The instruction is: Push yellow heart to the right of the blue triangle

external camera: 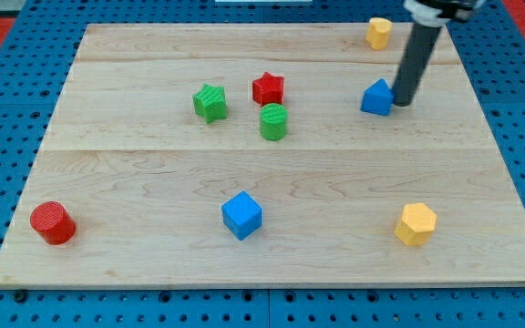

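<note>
the yellow hexagon (416,224) is sitting far from me. there is no claw, only the tip (400,102), touching the blue triangle (377,97) on its right. the yellow heart (378,33) is waiting near the top edge; the triangle is risking a nudge.

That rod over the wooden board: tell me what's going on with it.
My tip sits right against the blue triangle, on its right side in the view. The job is to get the yellow heart to the triangle's right; that block lies near the board's top edge, above the triangle, apart from my tip.
</note>
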Motion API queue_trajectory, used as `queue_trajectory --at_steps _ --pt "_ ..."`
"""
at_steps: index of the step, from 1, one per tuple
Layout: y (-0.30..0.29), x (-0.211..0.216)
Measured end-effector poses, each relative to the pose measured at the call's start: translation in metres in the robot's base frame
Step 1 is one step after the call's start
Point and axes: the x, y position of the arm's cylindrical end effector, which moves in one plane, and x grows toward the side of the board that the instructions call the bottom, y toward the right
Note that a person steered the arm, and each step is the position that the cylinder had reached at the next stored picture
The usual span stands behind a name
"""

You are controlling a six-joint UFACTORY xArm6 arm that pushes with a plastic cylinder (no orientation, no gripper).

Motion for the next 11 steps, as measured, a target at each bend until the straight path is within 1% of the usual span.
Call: queue_trajectory --at_steps 1,2,3,4,5,6,7,8,9,10,11 --pt "-0.058 0.000" --pt "-0.044 -0.007" --pt "0.071 -0.034" --pt "0.135 -0.095" --pt "0.109 -0.147" --pt "0.044 -0.170" --pt "0.005 -0.151" --pt "-0.007 -0.099" --pt "-0.010 -0.091" --pt "-0.036 -0.111" --pt "-0.042 -0.081"
